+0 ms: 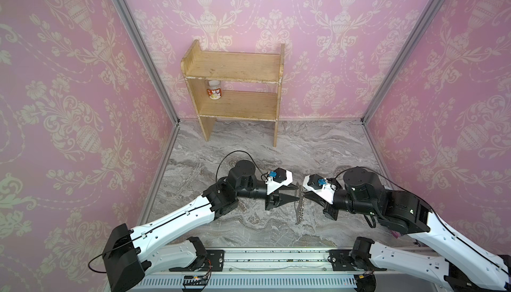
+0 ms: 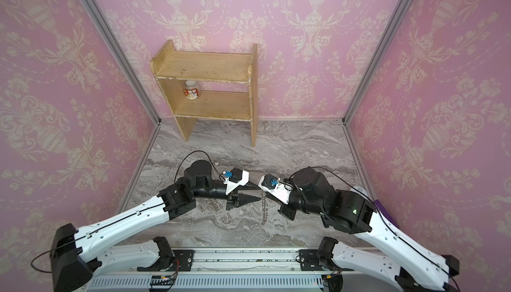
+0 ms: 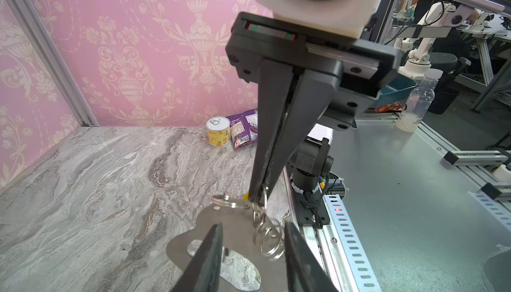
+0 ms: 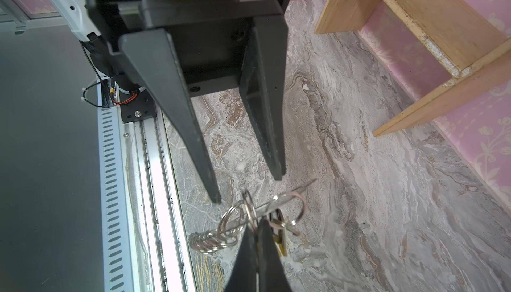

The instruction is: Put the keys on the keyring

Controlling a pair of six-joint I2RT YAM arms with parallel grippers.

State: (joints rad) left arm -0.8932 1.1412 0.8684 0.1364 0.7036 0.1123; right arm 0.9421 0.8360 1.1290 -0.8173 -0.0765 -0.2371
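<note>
The keyring [image 1: 299,207] is a flat grey plate with a handle slot, hanging edge-on above the marble between my two grippers in both top views. Its face shows at the bottom of the left wrist view [image 3: 240,229], with several split rings [image 3: 269,238] along one edge. My right gripper [image 4: 261,223] is shut on the ringed edge and holds the plate up. The keys hang beside its tips: a dark tag [image 4: 279,234] and a yellow one [image 3: 244,196], mostly hidden. My left gripper [image 3: 253,228] is open, its tips close to the plate's face, gripping nothing.
A wooden shelf [image 1: 235,83] stands at the back wall with a small jar [image 1: 214,90] on its lower board. A can [image 3: 218,135] and a purple packet [image 3: 244,127] sit by the right wall. The arms' metal rail [image 1: 276,260] runs along the front.
</note>
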